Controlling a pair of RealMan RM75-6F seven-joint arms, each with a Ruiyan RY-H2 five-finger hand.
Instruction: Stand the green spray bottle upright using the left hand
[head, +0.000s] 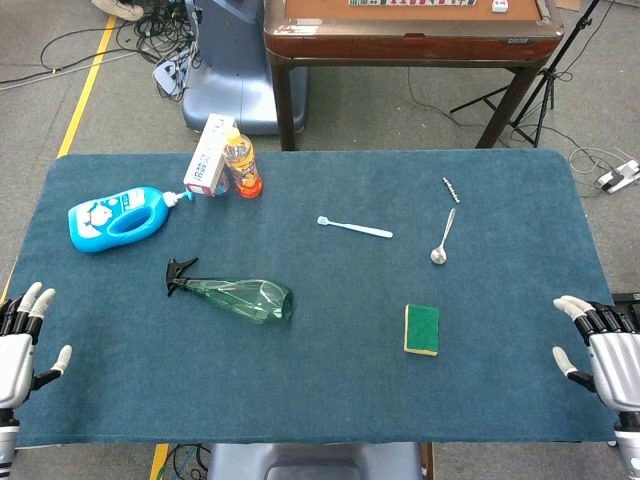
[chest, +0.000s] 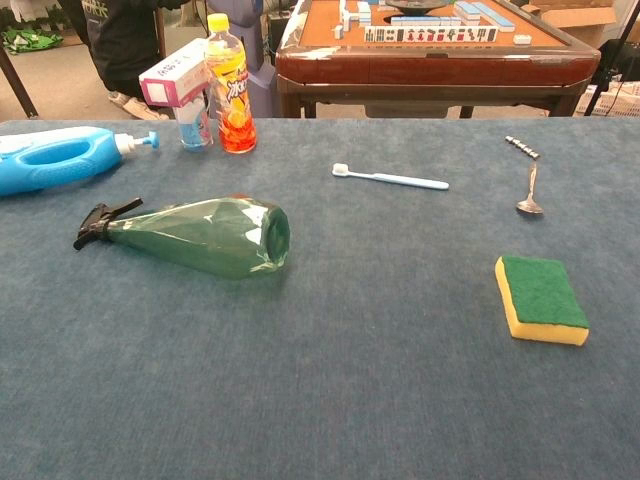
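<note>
The green spray bottle (head: 240, 296) (chest: 205, 236) lies on its side on the blue table cloth, black nozzle pointing left and base toward the right. My left hand (head: 20, 342) hangs at the table's near left edge, fingers spread and holding nothing, well to the left of the bottle. At the near right edge my right hand (head: 603, 345) is likewise spread with nothing in it. Neither hand shows in the chest view.
A blue detergent jug (head: 115, 218) lies at the far left, with a white box (head: 208, 156) and an orange drink bottle (head: 242, 164) behind the sprayer. A toothbrush (head: 355, 227), a spoon (head: 442, 240) and a green-yellow sponge (head: 421, 329) lie to the right.
</note>
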